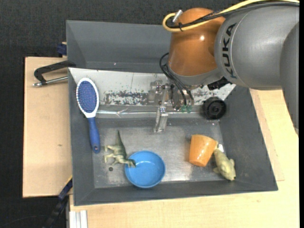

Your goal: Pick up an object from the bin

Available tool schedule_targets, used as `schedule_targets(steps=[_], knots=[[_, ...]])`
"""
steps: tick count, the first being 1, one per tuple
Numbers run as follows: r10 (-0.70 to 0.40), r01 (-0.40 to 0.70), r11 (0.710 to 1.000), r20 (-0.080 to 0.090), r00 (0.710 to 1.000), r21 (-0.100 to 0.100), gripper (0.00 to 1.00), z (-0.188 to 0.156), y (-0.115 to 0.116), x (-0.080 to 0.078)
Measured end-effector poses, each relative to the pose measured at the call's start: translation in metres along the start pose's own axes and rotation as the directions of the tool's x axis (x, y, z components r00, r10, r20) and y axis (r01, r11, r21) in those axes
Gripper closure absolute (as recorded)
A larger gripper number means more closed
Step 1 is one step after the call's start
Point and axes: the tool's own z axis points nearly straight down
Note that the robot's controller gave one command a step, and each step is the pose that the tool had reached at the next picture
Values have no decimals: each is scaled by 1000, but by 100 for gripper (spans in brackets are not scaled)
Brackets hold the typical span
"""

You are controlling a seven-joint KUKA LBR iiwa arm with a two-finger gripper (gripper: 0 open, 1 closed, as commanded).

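Nothing is picked yet: the gripper hangs over a bare patch of the bin floor, mid-bin, close to the back wall, with nothing in it. Whether it is open or closed, I cannot tell from this angle.

Nearest to it, off to the right against the back wall, sits a small black wheel-like piece. Down to the right, an orange cup lies tipped on its side, touching a yellow-green toy animal. Toward the front, a round blue bowl sits upright, with a green toy dinosaur touching its left rim. Along the left wall lies a blue hairbrush, well apart.

The grey arm comes in from the upper right, its orange cover above the gripper, which points straight down.
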Motion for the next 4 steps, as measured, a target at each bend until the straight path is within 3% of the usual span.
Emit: schedule_targets(steps=[1, 2, 3, 4], knots=[[-343, 343, 939, -7, 939, -1, 0, 70, 23, 57], [-302, 302, 953, -8, 953, -1, 0, 119, 15, 90], [-301, 301, 954, 1, 954, 0, 100, 116, 15, 87], [-303, 303, 953, 13, 953, 2, 100, -7, 13, 73]])
